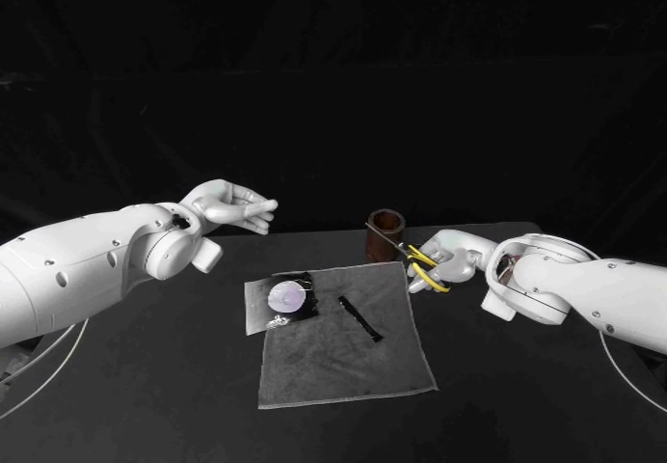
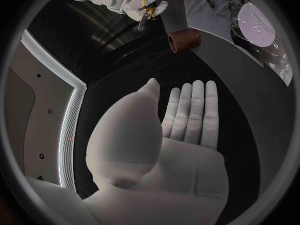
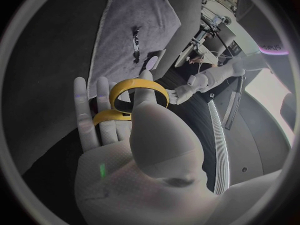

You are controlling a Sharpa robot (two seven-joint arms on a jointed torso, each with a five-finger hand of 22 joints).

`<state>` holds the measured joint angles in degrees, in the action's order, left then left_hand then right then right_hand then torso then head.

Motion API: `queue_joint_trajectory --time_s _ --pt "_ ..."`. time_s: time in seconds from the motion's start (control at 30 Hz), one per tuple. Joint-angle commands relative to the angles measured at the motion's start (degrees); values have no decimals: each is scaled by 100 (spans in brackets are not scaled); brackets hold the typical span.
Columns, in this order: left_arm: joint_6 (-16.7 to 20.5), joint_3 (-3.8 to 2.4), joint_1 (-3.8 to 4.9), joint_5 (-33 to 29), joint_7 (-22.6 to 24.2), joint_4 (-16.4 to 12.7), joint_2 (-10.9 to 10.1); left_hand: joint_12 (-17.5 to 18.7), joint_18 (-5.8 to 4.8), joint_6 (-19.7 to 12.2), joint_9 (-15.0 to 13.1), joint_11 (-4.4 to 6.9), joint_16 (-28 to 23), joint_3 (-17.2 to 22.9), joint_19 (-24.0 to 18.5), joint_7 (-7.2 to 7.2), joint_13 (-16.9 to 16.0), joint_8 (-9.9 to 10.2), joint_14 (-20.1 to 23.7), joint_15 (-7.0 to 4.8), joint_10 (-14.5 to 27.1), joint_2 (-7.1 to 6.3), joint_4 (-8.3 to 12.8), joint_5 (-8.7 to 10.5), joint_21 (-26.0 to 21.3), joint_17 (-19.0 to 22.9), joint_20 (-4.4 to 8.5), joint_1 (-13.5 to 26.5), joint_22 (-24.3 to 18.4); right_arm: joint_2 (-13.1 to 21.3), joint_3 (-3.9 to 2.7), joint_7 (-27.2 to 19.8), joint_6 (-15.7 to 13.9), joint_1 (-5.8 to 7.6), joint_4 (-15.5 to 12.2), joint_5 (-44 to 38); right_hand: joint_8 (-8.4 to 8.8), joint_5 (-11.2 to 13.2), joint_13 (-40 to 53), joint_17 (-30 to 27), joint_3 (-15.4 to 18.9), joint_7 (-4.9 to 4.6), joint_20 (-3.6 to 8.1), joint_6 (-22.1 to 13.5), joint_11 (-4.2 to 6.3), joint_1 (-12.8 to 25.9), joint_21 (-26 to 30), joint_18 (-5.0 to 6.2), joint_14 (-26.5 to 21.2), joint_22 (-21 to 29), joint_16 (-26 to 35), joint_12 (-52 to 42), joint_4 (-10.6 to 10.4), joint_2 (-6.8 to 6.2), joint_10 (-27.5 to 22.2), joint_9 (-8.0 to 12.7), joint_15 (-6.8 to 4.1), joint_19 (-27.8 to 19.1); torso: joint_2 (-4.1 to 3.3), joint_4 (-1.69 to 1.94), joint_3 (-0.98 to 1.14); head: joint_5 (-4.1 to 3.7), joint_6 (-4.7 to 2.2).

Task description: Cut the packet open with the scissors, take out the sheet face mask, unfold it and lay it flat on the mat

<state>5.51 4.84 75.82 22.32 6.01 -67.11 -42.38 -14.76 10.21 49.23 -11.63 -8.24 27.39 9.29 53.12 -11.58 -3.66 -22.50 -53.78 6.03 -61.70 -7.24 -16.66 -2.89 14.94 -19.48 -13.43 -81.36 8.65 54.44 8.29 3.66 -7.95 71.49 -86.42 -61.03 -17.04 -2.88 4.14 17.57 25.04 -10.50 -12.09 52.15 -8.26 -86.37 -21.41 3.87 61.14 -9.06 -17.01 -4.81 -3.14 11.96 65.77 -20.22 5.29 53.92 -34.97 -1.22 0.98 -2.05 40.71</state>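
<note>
My right hand (image 1: 447,255) grips the yellow-handled scissors (image 1: 420,267) at the mat's far right corner; their dark blades slant up to the rim of a brown holder (image 1: 386,234). In the right wrist view my fingers pass through the yellow loops (image 3: 133,93). The packet (image 1: 280,298), clear with a pale round print, lies on the far left corner of the grey mat (image 1: 348,355). My left hand (image 1: 231,206) hovers above the table, left of and beyond the packet, holding nothing. In the left wrist view its fingers (image 2: 191,112) are straight, with the packet (image 2: 257,29) and the holder (image 2: 184,40) ahead.
A thin black stick-like object (image 1: 359,317) lies on the middle of the mat. The brown holder stands upright just beyond the mat's far edge. Black table (image 1: 153,386) surrounds the mat on all sides.
</note>
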Motion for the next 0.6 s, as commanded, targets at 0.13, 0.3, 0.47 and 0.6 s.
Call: queue_joint_trajectory --time_s 0.13,0.3,0.47,0.6 --pt "-852 -5 217 -183 -307 266 318 224 11 48 54 -33 -339 -343 -356 -19 -15 130 21 65 -121 105 -10 10 -234 113 -144 491 -138 -170 -8 508 294 62 -7 -2063 50 -1 -3 17 166 32 41 79 143 -343 -35 655 72 -13 16 24 23 264 479 2 -17 27 -9 -10 2 -14 -34" --pt "-1172 -4 323 191 -602 414 577 377 26 58 75 -51 -573 -654 -390 -30 -16 188 31 95 -168 238 -15 12 -276 189 -183 782 -185 -325 -8 740 337 117 -168 -2868 60 0 -2 28 160 62 49 123 164 -301 -34 656 105 -13 17 26 -5 226 519 -1 -30 46 -18 3 8 -35 -21" --pt "-1464 -4 361 677 -854 430 811 540 -35 73 92 -86 -931 -984 -813 -63 -18 243 214 180 -216 369 -17 14 -552 315 -286 867 -345 -482 -9 920 385 172 -375 -3442 72 -5 -3 36 154 98 60 157 189 -319 -31 658 131 -12 24 32 -2 189 548 -2 -45 68 -20 7 1 -18 -11" --pt "-1644 -3 372 933 -1039 370 945 599 -19 68 101 -98 -1028 -1091 -902 -66 -18 269 242 196 -219 389 -18 14 -612 354 -305 850 -384 -584 -9 1023 479 201 -503 -3700 76 -5 -4 37 154 101 61 160 191 -326 -30 658 133 -11 27 35 1 181 549 -2 -47 71 -13 6 0 -11 1"
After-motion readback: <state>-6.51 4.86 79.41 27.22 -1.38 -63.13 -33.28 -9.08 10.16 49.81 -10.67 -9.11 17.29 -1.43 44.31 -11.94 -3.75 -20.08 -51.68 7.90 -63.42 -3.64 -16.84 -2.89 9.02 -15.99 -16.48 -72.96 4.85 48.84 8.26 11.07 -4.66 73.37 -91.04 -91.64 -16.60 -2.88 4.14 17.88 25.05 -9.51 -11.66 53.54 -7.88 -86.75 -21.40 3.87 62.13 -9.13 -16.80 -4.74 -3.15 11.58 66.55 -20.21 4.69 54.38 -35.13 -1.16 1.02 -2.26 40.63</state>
